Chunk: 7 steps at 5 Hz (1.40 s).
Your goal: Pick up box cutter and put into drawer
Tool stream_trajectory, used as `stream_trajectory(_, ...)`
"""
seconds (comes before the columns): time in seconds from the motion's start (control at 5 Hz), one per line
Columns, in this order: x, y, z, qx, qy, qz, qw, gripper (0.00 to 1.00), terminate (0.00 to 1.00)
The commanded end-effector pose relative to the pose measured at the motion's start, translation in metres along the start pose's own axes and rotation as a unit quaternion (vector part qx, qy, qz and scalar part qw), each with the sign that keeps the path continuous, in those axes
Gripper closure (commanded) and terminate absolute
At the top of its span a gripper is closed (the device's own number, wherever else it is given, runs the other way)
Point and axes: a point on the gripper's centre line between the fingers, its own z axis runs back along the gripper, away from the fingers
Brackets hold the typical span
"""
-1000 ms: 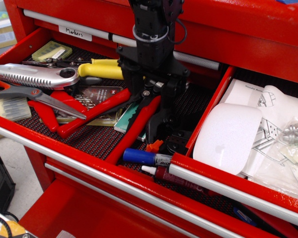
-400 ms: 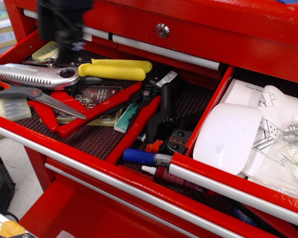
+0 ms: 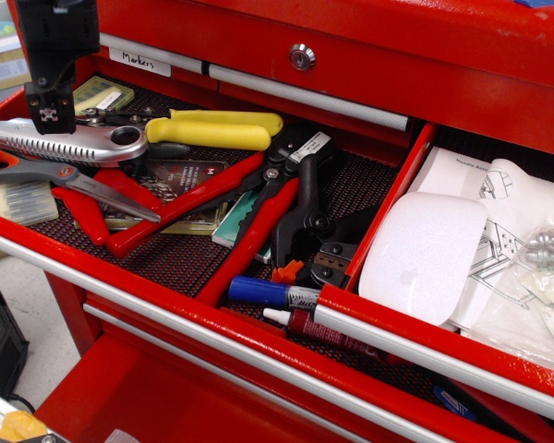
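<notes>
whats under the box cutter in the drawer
The box cutter lies on top of other tools: yellow-handled pliers pass beneath its round-holed end. Whatever sits under its ribbed body is hidden.

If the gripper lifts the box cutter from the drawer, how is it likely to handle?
The box cutter looks like rigid metal, so it probably will not flex. Its smooth silver body may slip, though the ribs could help grip. It lies flat among the orange-handled scissors and yellow-handled pliers, so rolling seems unlikely. The gripper hovers above it.

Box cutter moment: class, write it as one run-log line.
gripper: above box cutter, jaw state unclear | box cutter: lying in left drawer, beside scissors | grasp: not yet
</notes>
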Motion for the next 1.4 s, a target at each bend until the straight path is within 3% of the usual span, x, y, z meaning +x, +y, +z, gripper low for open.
stream_trajectory(0.0, 0.0, 0.012, -0.01, 0.028, -0.04, -0.013, 0.9987, 0.0, 0.0)
stream_trajectory(0.2, -0.001, 0.015, -0.028, -0.027, -0.063, 0.001, 0.9977, 0.0, 0.0)
stream_trajectory(0.8, 0.014, 0.013, -0.063, -0.048, -0.091, 0.014, 0.9947, 0.0, 0.0)
stream_trajectory(1.0, 0.019, 0.006, -0.055, -0.08, -0.086, 0.033, 0.9925, 1.0, 0.0)
stream_trajectory(1.2, 0.022, -0.003, -0.038, -0.125, -0.077, 0.049, 0.988, 1.0, 0.0)
